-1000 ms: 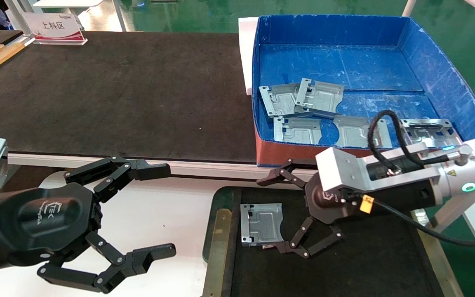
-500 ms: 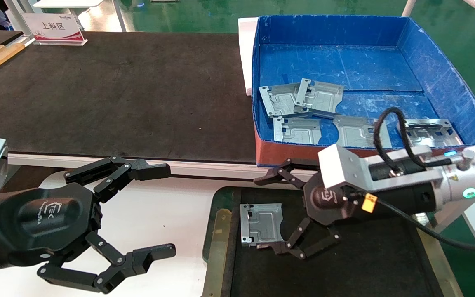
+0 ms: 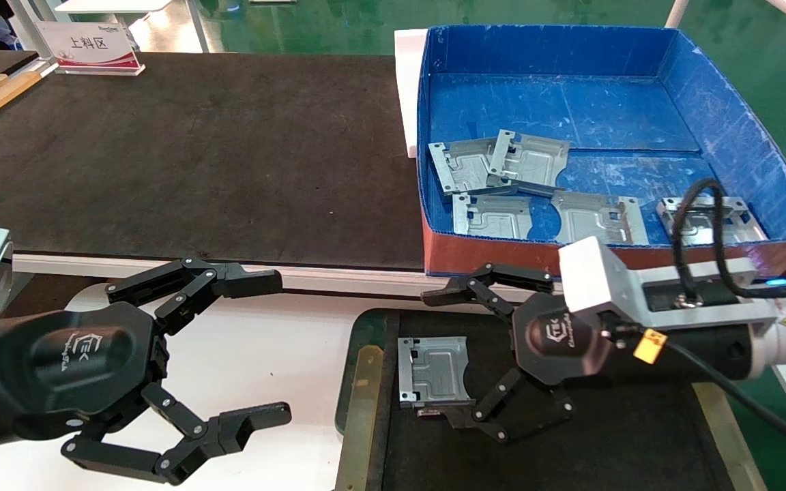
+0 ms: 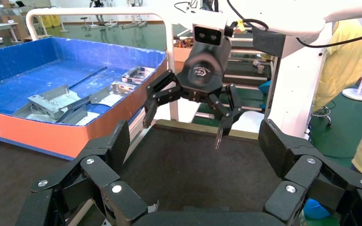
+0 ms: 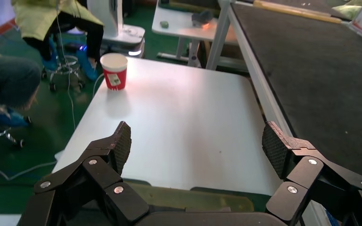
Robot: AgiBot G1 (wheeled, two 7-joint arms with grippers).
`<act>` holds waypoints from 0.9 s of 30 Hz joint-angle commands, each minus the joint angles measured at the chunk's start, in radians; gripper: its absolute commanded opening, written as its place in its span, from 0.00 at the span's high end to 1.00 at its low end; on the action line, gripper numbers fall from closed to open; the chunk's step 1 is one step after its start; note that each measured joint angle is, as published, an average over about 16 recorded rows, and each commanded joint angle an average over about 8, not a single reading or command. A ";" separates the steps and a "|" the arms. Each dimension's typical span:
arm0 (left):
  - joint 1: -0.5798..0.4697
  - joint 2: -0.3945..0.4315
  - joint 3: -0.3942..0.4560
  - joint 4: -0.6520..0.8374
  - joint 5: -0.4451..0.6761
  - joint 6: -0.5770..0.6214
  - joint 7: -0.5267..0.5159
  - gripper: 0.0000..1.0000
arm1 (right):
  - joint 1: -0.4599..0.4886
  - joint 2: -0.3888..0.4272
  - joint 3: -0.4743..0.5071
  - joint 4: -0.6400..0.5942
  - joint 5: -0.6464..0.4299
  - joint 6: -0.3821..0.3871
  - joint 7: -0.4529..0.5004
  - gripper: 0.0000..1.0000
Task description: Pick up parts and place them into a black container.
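Head view: high, looking forward and down, wide. Left wrist view: low, close, facing right toward open-fingered black right gripper (image 4: 184, 123). Right wrist view: low, facing left. Head and left wrist views share blue cardboard box (image 3: 727, 129) (image 4: 9, 61).

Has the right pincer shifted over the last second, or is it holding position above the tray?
Yes. The right pincer, open, has risen a little, still close to the plate, which lies unmoved in the black tray.

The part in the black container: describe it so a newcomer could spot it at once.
Find the black container, the shallow dark tray nearest the robot, in front of the blue box. One silvery plate lies flat near the tray's left end, beside the open right end effector. It is the only part outside the blue box, where five others lie.
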 commanded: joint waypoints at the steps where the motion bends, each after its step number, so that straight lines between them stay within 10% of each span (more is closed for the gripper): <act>1: 0.000 0.000 0.000 0.000 0.000 0.000 0.000 0.00 | -0.021 0.010 0.025 0.023 0.007 0.004 0.015 0.00; 27: 0.000 0.000 0.000 0.000 0.000 0.000 0.000 0.00 | -0.300 0.146 0.354 0.322 0.091 0.050 0.216 0.00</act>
